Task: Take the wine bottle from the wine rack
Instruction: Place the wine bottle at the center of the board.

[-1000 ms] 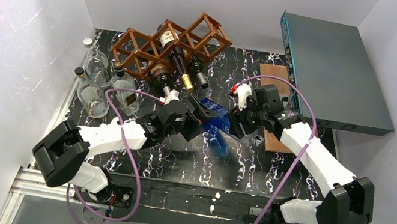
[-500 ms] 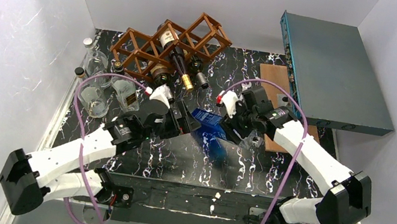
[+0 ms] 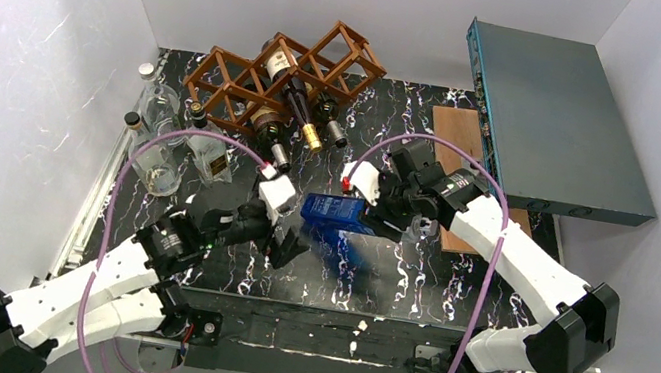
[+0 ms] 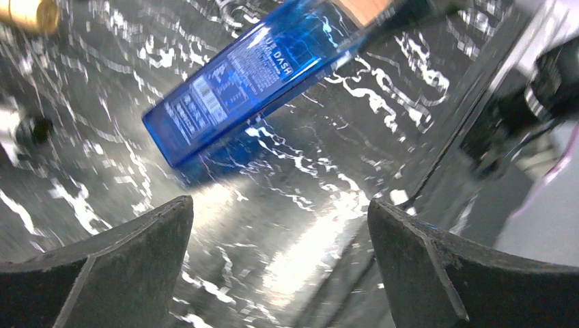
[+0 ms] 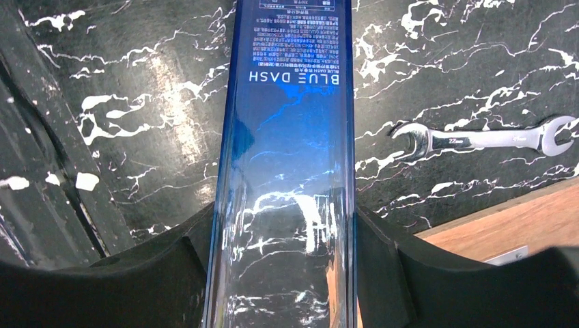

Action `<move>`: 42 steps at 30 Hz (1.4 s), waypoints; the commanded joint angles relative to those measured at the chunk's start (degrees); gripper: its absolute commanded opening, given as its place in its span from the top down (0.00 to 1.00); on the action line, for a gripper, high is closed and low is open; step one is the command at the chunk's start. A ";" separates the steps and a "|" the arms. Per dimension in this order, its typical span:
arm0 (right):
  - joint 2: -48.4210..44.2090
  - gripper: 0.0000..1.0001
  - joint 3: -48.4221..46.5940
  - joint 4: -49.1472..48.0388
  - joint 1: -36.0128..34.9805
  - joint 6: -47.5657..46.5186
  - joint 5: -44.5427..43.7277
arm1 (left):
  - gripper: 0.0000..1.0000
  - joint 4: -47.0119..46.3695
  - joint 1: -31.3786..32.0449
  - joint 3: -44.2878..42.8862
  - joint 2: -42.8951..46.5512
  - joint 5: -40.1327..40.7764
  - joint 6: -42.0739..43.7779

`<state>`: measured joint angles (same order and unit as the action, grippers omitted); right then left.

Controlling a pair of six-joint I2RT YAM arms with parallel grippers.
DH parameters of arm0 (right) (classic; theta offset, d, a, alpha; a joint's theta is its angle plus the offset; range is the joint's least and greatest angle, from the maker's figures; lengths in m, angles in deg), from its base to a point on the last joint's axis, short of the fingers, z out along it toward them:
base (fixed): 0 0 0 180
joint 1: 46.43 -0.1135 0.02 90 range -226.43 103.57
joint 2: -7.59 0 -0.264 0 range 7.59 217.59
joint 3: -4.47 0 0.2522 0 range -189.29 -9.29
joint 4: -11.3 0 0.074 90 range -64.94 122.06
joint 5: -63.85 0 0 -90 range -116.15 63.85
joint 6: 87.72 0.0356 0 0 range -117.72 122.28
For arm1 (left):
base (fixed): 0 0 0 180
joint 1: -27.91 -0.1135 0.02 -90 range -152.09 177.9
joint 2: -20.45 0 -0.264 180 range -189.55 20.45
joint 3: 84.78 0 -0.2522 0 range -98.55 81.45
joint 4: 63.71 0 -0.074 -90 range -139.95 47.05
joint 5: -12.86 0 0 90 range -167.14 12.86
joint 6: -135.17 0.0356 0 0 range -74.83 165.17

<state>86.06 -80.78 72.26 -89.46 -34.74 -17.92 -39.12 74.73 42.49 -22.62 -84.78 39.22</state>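
Note:
The blue wine bottle (image 3: 332, 212), square-sided and labelled BLUE DASH, hangs level above the middle of the black marble table. My right gripper (image 3: 382, 216) is shut on its clear end. In the right wrist view the bottle (image 5: 290, 102) fills the gap between both pads of that gripper (image 5: 283, 219). My left gripper (image 3: 288, 245) stands open and holds nothing, near and left of the bottle's blue end and apart from it. In the left wrist view the bottle (image 4: 252, 75) lies beyond that open gripper (image 4: 280, 232). The reddish-brown wine rack (image 3: 233, 79) stands at the back left.
Dark bottles (image 3: 295, 100) lie in the rack, necks pointing toward me. Clear glass bottles (image 3: 158, 132) stand at the left edge. A wooden board (image 3: 457, 132) and a grey box (image 3: 562, 114) sit at the right. A wrench (image 5: 478, 140) lies by the board.
My left arm has drawn back toward the near left, away from the bottle. My right gripper has carried the blue bottle leftward and turned it level.

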 commanded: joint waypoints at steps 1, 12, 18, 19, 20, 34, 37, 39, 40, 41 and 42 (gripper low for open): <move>-1.39 0.99 -5.23 -2.99 -1.04 -4.98 3.69 | 0.02 -12.03 -0.06 7.01 -0.01 -7.51 25.48; -2.44 0.99 -4.42 -1.30 -2.32 -8.59 5.49 | 0.02 -32.12 -0.06 7.06 -17.06 -12.72 33.98; -2.63 0.99 -4.52 -1.34 -2.59 -9.19 6.06 | 0.02 -36.76 -0.15 6.41 -23.34 -15.71 33.33; -2.63 0.99 -4.61 -1.26 -2.67 -9.28 6.17 | 0.02 -37.99 -0.09 6.70 -23.99 -15.42 33.33; -2.63 0.99 -4.67 -1.19 -2.72 -9.37 6.26 | 0.02 -39.14 -0.14 6.95 -24.58 -15.12 33.35; -2.11 0.99 -6.11 -0.27 -2.94 -10.21 8.36 | 0.02 -50.11 -3.88 6.50 -33.81 -22.27 26.93; -1.93 0.99 -6.42 0.24 -2.93 -10.68 9.31 | 0.02 -54.99 -5.93 7.70 -35.11 -24.10 23.04; -1.86 0.99 -6.58 0.38 -2.94 -10.84 9.72 | 0.02 -56.72 -6.99 7.93 -35.83 -26.09 20.63; -1.80 0.99 -6.69 0.40 -2.94 -11.04 9.97 | 0.02 -56.98 -7.35 7.87 -36.27 -27.27 20.01; -1.69 0.99 -6.78 0.42 -2.94 -11.22 10.12 | 0.02 -57.05 -7.51 7.73 -36.62 -28.10 19.63; -1.55 0.99 -6.92 0.42 -2.94 -11.45 10.20 | 0.02 -57.07 -7.61 7.63 -37.05 -28.73 19.36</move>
<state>86.11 -82.94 77.22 -91.73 -43.44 -13.40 -90.81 68.20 50.47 -58.80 -109.69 62.74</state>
